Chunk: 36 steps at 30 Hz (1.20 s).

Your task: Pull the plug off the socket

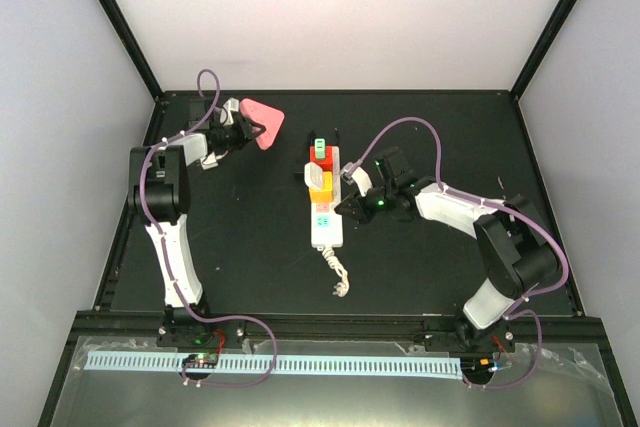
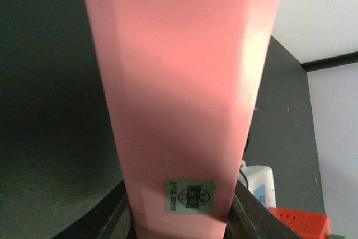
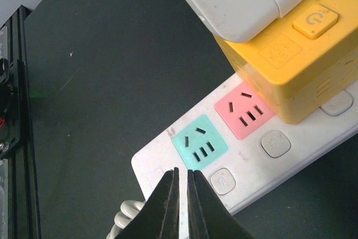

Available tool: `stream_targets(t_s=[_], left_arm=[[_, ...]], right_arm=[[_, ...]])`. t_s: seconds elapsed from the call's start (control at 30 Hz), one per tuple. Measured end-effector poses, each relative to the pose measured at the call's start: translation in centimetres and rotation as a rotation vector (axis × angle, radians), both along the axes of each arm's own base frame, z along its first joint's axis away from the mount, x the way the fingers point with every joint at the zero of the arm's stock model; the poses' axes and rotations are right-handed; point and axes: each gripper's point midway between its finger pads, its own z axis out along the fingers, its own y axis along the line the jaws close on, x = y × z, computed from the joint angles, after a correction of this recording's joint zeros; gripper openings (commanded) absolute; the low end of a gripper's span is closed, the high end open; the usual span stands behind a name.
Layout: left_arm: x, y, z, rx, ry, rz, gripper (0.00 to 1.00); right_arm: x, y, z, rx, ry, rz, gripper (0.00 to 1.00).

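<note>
left gripper (image 1: 245, 128): I grip the pink plug (image 1: 266, 125), held well left of the socket (image 1: 327, 225) | right gripper (image 3: 182, 176): pinched shut above socket's cord end | tip: carry plug level, socket undisturbed

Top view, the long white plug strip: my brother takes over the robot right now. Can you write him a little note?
Left gripper: shut on the pink wedge-shaped plastic plug, well left of the long white plastic power strip.
Right gripper: shut, empty, pointing at the strip's near end.
Done: pink plug is off the strip.
Left: yellow cube adapter, red block and small green-and-white plug still sit in it; probably just set the pink plug down.
</note>
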Motion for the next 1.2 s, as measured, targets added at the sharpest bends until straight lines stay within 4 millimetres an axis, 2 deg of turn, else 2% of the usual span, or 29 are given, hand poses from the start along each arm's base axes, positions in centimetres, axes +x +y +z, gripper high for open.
stream_targets(t_s=[0.13,0.33,0.47,0.63,0.77,0.83,0.93,1.03,1.2], left_arm=[[0.0,0.6,-1.2,-0.010,0.033,0.015,0.14],[0.0,1.2,-1.2,-0.014,0.041,0.025,0.33],[0.0,1.3,-1.3,-0.014,0.047,0.027,0.41],[-0.2,1.7,-1.7,-0.005,0.065,0.035,0.63],[-0.5,1.9,-2.2,0.013,0.083,0.041,0.67],[-0.6,2.0,-2.4,0.025,0.091,0.043,0.75],[-0.9,2.4,-2.7,0.050,0.103,0.051,0.81],[-1.1,2.8,-2.5,0.078,0.109,0.061,0.93],[-1.8,3.3,-0.2,0.124,0.074,0.077,0.95]], right_arm=[[0.0,0.0,0.0,0.000,0.000,0.000,0.10],[0.1,0.1,0.1,0.004,-0.005,0.001,0.11],[0.1,0.1,0.1,0.005,-0.006,0.001,0.11],[0.1,0.1,0.1,0.006,-0.007,0.001,0.14],[0.1,0.1,0.3,0.008,-0.011,0.001,0.15],[0.1,0.1,0.4,0.009,-0.015,0.001,0.16],[0.1,0.1,0.7,0.013,-0.024,0.002,0.17],[0.2,0.0,1.1,0.018,-0.039,0.006,0.19],[0.5,-0.3,1.9,0.027,-0.063,-0.001,0.21]])
